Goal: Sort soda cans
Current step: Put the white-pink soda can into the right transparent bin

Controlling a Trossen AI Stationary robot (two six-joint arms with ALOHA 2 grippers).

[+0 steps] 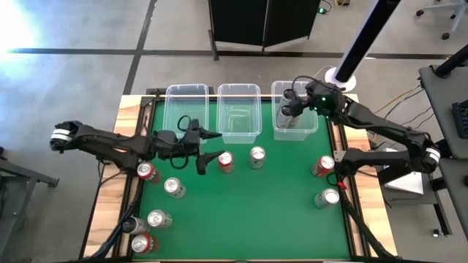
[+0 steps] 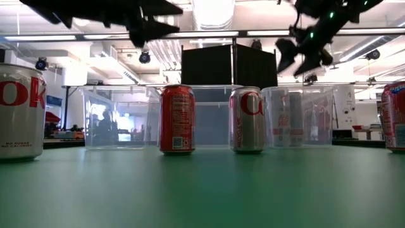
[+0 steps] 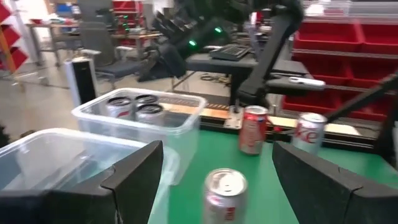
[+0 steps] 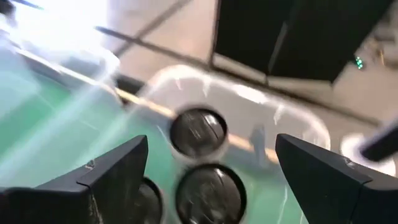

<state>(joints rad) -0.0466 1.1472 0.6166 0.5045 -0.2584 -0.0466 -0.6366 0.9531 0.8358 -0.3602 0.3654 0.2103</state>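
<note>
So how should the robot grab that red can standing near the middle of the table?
The red can stands upright, so squeeze its round sides around the middle, not the top. The open left gripper hangs just beside it and could probably drop down over it. The silver can stands apart from it, leaving room for the fingers.

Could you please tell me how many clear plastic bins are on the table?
3, in a row along the mat's far edge: the left bin, the middle bin, and the right bin, which holds cans, under the right end effector.
</note>
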